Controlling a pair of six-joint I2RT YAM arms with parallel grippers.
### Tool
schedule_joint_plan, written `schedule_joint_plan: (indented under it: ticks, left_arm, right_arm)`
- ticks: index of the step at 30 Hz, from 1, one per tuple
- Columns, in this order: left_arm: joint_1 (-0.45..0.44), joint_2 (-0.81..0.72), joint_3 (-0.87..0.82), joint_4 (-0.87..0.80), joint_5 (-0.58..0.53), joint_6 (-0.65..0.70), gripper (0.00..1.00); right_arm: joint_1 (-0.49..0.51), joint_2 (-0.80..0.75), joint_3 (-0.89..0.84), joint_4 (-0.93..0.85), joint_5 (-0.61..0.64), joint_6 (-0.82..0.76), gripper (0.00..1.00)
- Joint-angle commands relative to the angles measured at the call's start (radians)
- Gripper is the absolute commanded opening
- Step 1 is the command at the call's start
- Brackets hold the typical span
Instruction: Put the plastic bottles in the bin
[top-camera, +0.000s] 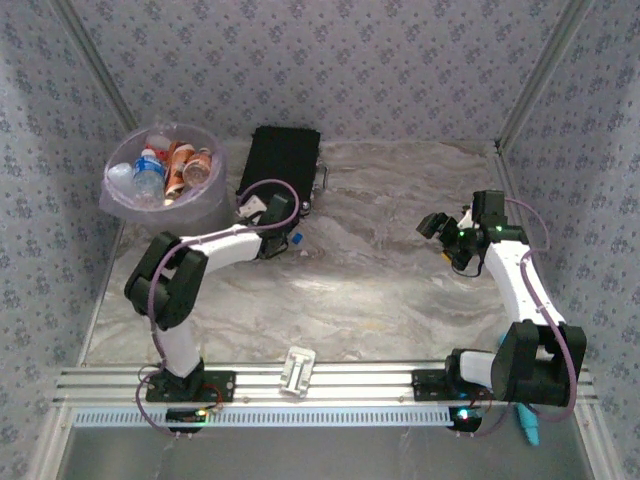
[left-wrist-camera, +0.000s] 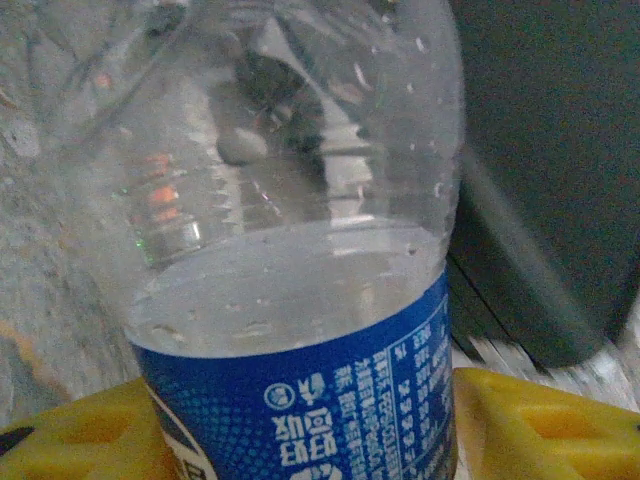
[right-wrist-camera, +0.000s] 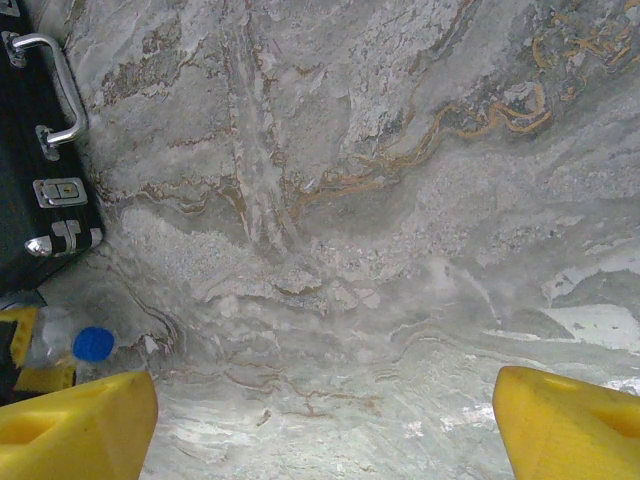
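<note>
Now the left hand (left-wrist-camera: 300, 430) straddles a blue-labelled bottle (left-wrist-camera: 300, 250), whether pinching I cannot tell; next needs a firm squeeze, lift, swing left to the bin (top-camera: 208, 200).

The translucent lilac bin (top-camera: 200, 212) stands upright at the bench's far left corner, holding several bottles (top-camera: 150, 172) with blue, orange and red labels. One clear water bottle (left-wrist-camera: 300, 250), blue-labelled and blue-capped, lies in the bench's left half
</note>
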Motion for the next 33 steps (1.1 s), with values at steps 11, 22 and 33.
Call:
schedule_joint_plan:
  ticks: [11, 22, 33]
  left_arm:
    - [-0.094, -0.245, 0.428, -0.378, 0.029, 0.561, 0.44]
    - [0.298, -0.304, 0.878, -0.835, 0.400, 0.876, 0.38]
    - [0.707, -0.289, 0.914, -0.986, 0.575, 1.026, 0.29]
  right_arm:
    - [0.004, 0.050, 0.031, 0.056, -0.005, 0.008, 0.89]
    - [0.017, 0.052, 0.016, 0.064, -0.002, 0.009, 0.89]
    - [0.028, 0.074, 0.022, 0.071, -0.007, 0.008, 0.89]
